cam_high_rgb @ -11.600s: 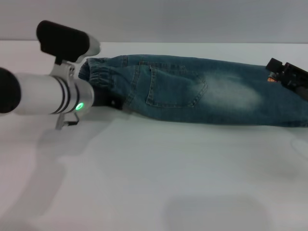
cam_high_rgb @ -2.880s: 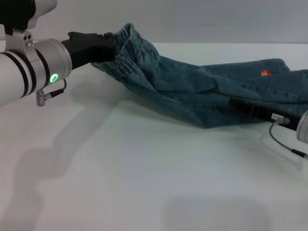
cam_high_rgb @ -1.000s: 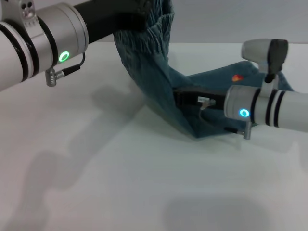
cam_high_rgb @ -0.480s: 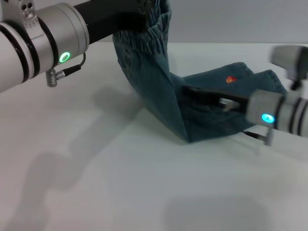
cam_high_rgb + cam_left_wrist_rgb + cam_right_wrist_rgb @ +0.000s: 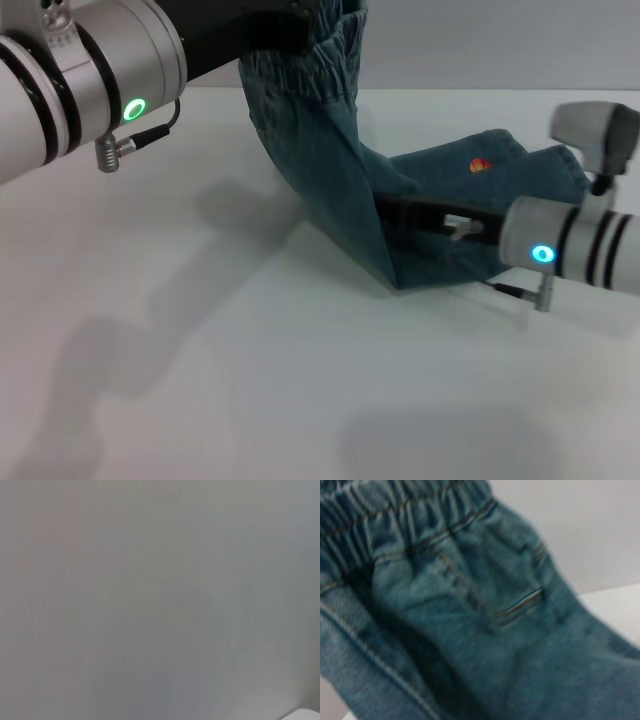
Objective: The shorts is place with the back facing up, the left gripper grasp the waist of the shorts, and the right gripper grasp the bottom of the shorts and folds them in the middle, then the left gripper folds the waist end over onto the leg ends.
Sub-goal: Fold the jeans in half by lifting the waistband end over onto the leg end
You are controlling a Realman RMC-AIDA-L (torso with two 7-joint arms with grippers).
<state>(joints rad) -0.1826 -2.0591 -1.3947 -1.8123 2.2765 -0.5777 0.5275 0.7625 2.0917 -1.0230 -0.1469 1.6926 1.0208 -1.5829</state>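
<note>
1. No readable text, number or brand in any view.
2. White label [image 5: 459,222] on the right gripper [image 5: 425,216]: too small to read.
3. Orange print [image 5: 480,165] on the shorts [image 5: 330,190]: picture only, no lettering.

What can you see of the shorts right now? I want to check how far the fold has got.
The shorts are faded blue denim with a ruffled elastic waist. The left gripper holds that waist up in the air, so the cloth hangs steeply to the white table. The leg part lies flat, an orange print showing. The right gripper reaches in at the bend.
</note>
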